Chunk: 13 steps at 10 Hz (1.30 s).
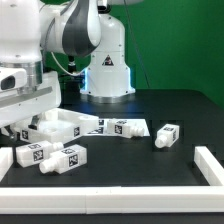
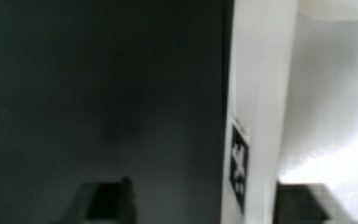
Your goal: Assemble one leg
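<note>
One leg point(image 1: 166, 136) lies alone on the table point(image 1: 150, 100) toward the exterior view's right, well apart from the end effector point(image 1: 28, 120), which hangs unclenched and empty at the top's point(image 1: 70, 122) edge, probably to position it first.

On the surface point(image 1: 150, 105), a lone leg point(image 1: 166, 137) lies toward the exterior view's right, well apart from another leg point(image 1: 126, 129) near the centre. Two more legs point(image 1: 63, 157) lie side by side front-left, with the table-top piece point(image 1: 60, 124) just behind them.
</note>
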### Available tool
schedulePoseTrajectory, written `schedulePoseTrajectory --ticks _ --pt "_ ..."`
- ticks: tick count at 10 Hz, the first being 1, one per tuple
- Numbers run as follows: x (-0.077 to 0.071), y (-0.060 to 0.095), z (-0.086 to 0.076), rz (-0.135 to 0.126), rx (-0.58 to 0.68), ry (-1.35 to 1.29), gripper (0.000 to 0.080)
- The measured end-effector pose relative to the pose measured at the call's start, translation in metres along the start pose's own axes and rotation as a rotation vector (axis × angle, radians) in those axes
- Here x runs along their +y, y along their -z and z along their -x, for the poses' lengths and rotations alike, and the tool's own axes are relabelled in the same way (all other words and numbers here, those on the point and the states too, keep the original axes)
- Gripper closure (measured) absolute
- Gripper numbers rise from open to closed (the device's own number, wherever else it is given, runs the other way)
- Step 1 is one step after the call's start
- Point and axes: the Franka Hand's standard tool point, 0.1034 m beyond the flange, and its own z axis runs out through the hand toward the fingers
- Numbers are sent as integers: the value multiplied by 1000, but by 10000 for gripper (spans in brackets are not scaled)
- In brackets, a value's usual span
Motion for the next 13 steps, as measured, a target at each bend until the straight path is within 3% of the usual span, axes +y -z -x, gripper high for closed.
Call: schedulePoseTrajectory --ticks 1,2,3,6,8,9,11,13 --pt "0 0 0 -1 0 0 626" --pt "0 0 0 -1 0 0 626" --pt "0 0 0 0 0 0 739" --pt "0 0 0 0 0 -1 746" --pt "-2 18 -9 -1 6 -215 746" --pt "-1 33 -25 -24 2 -294 746" --pt "4 62 -63 -45 -5 -455 745" --pt "31 78 -122 -43 -8 -638 745"
